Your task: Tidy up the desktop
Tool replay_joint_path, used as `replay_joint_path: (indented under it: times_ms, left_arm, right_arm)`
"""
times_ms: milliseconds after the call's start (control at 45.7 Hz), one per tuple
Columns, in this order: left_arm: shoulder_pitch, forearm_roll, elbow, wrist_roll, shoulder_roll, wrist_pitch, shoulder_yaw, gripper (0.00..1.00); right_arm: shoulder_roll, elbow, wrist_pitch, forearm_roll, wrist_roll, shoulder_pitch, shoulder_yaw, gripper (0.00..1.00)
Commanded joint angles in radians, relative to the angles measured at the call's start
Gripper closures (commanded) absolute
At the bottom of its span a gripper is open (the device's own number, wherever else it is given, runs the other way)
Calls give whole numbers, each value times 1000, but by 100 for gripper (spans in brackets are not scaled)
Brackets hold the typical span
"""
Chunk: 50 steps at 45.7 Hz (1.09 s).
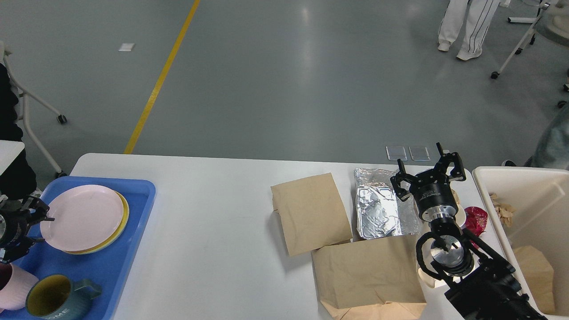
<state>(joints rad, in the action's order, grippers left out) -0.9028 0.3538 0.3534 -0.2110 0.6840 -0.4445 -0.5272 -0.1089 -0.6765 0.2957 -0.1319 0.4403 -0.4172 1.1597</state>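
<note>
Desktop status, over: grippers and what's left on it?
Right gripper open, empty, above foil tray. Left gripper by blue tray, state unclear. Desktop holds two paper bags, foil.

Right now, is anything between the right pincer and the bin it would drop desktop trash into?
Nothing visible blocks it. The right pincer hangs open above the desktop, beside the crumpled foil tray. The cream bin stands just right of it. Only a red wrapper and pale round containers lie low between them, beneath the likely path.
</note>
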Motion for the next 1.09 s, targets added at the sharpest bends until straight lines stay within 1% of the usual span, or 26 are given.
replay_joint_path:
  times_ms: [0,153,197,219,241,306,372,460,525,591,635,701,766,832,898,963,1073]
  left_arm:
    - [-34,-1,4,-4,52,0,12,5]
    - [-123,-6,6,-2,55,0,22,4]
    - [-133,-7,4,1,60,0,53,4]
    - [-136,-9,3,14,66,0,94,4]
    - [-139,-10,3,16,71,0,136,4]
    - [-146,-10,3,16,83,0,310,4]
    - [-128,-10,4,16,66,0,540,4]
    - [-19,-10,4,16,-4,-2,823,4]
    - [31,-10,4,18,-40,-3,1013,4]
    - [51,-9,4,34,-63,-10,1182,4]
    - [62,-9,4,56,-81,-10,1255,4]
    - [110,-10,4,102,-138,-10,1319,4]
    - [119,-9,6,146,-193,-16,1349,4]
    - [131,-9,7,160,-221,-36,1366,4]
    - [151,-6,35,170,-234,-42,1417,4]
    - [203,-10,100,177,-251,-39,1487,4]
    - [281,-38,258,182,-236,-8,1558,4]
  right_arm:
    - [0,0,0,0,0,0,0,0]
    - [0,0,0,0,0,0,0,0]
    - [0,0,-1,0,0,0,0,0]
    - [0,0,0,0,0,0,0,0]
    - [0,0,-1,0,0,0,0,0]
    - [0,0,-1,0,0,0,0,0]
    - [0,0,0,0,0,0,0,0]
    - [0,0,0,0,0,0,0,0]
    - [0,0,0,0,0,0,0,0]
    - [0,0,0,1,0,0,0,0]
    - [0,0,-1,0,0,0,0,0]
    - [0,0,0,0,0,0,0,0]
    - [0,-2,0,0,0,0,0,0]
    - [0,0,0,0,0,0,0,0]
    - [0,0,0,0,0,0,0,0]
    - [0,0,0,0,0,0,0,0]
    - [0,0,0,0,0,0,0,0]
